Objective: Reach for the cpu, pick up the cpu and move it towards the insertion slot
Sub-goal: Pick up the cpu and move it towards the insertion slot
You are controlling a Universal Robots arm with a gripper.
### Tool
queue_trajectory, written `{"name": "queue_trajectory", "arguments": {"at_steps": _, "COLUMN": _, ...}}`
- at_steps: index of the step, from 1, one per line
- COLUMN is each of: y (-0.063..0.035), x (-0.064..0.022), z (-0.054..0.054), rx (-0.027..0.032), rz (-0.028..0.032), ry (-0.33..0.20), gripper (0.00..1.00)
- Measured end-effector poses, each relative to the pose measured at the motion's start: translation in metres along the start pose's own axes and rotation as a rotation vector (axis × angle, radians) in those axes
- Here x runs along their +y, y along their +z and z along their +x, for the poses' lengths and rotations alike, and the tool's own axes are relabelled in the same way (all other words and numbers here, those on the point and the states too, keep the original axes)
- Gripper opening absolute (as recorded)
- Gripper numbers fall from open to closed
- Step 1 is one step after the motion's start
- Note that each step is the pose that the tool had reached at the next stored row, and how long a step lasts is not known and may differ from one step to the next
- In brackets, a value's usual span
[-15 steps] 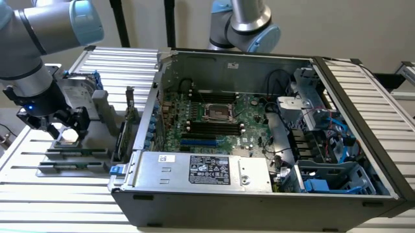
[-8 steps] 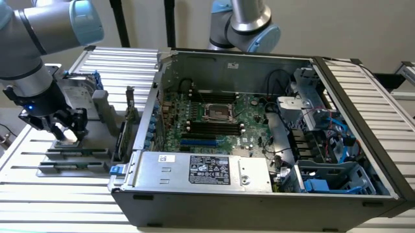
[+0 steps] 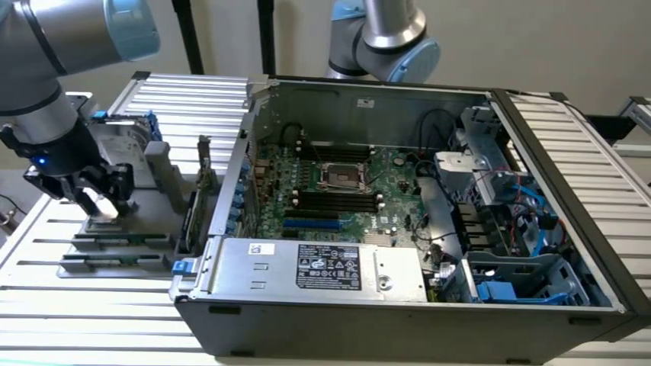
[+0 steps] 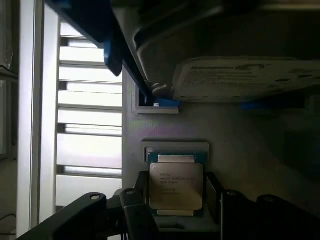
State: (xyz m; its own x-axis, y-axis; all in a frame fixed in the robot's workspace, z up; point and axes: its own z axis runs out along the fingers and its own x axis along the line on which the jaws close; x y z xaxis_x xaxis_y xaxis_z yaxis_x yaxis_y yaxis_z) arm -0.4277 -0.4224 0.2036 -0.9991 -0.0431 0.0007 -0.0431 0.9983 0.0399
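Gripper: the gripper (image 3: 102,204) hangs low over a grey parts holder (image 3: 112,236), at the exterior view's left and outside the computer case (image 3: 407,90).
Grasp: clenched on the cpu (image 4: 176,186); the black fingers (image 4: 135,210) press against two opposite edges of the chip.
Cpu: flat, metal lid up with printed text showing, seated in a square recess of the holder, not lifted clear of it.
Neighbour on holder: a hard drive (image 4: 240,80) with a white label and blue bracket stands just beyond the cpu, apart from it.
Insertion slot: the insertion slot (image 3: 341,174) has a dark centre and a metal frame; it sits on the green motherboard (image 3: 392,183) inside the open case, well apart from the gripper.
Near the slot: long black memory slots (image 3: 331,202) run beside it.
Case front: a power supply (image 3: 315,267) with a labelled top lies along the near edge.
Support: case and holder rest on a slatted metal table (image 3: 61,305).
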Motion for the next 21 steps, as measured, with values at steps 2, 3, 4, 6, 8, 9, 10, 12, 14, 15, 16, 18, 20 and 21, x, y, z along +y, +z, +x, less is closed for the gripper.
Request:
{"name": "queue_trajectory", "arguments": {"at_steps": 2, "y": -0.0089, "x": 0.0003, "z": 0.0, "rx": -0.0002, "rz": -0.0002, "ry": 0.0, "gripper": 0.55}}
{"name": "queue_trajectory", "arguments": {"at_steps": 3, "y": -0.0134, "x": 0.0004, "z": 0.0, "rx": -0.0001, "rz": 0.0, "ry": 0.0, "gripper": 0.55}}
{"name": "queue_trajectory", "arguments": {"at_steps": 4, "y": -0.018, "x": 0.0005, "z": 0.0, "rx": 0.0, "rz": 0.0, "ry": 0.0, "gripper": 0.55}}
{"name": "queue_trajectory", "arguments": {"at_steps": 6, "y": -0.0269, "x": 0.0008, "z": 0.0, "rx": -0.0001, "rz": -0.0001, "ry": 0.0, "gripper": 0.55}}
{"name": "queue_trajectory", "arguments": {"at_steps": 8, "y": -0.0363, "x": 0.001, "z": 0.0, "rx": -0.0002, "rz": -0.0001, "ry": 0.0, "gripper": 0.55}}
{"name": "queue_trajectory", "arguments": {"at_steps": 9, "y": -0.0406, "x": 0.001, "z": 0.0, "rx": 0.0, "rz": 0.0, "ry": 0.0, "gripper": 0.55}}
{"name": "queue_trajectory", "arguments": {"at_steps": 10, "y": -0.0454, "x": 0.0009, "z": -0.001, "rx": -0.0001, "rz": -0.0001, "ry": 0.0, "gripper": 0.55}}
{"name": "queue_trajectory", "arguments": {"at_steps": 12, "y": -0.0543, "x": 0.0007, "z": -0.002, "rx": -0.0001, "rz": -0.0005, "ry": 0.0, "gripper": 0.55}}
{"name": "queue_trajectory", "arguments": {"at_steps": 14, "y": -0.0635, "x": 0.0003, "z": -0.006, "rx": -0.0001, "rz": -0.0012, "ry": -0.001, "gripper": 0.55}}
{"name": "queue_trajectory", "arguments": {"at_steps": 15, "y": -0.068, "x": 0.0, "z": -0.009, "rx": -0.0001, "rz": -0.0017, "ry": -0.001, "gripper": 0.55}}
{"name": "queue_trajectory", "arguments": {"at_steps": 16, "y": -0.0723, "x": -0.0003, "z": -0.012, "rx": -0.0004, "rz": -0.0027, "ry": -0.001, "gripper": 0.55}}
{"name": "queue_trajectory", "arguments": {"at_steps": 18, "y": -0.0819, "x": -0.0013, "z": -0.019, "rx": 0.0, "rz": -0.005, "ry": -0.002, "gripper": 0.55}}
{"name": "queue_trajectory", "arguments": {"at_steps": 20, "y": -0.091, "x": -0.0022, "z": -0.026, "rx": -0.0003, "rz": -0.0077, "ry": -0.003, "gripper": 0.55}}
{"name": "queue_trajectory", "arguments": {"at_steps": 21, "y": -0.0955, "x": -0.0027, "z": -0.029, "rx": -0.0003, "rz": -0.0088, "ry": -0.004, "gripper": 0.55}}
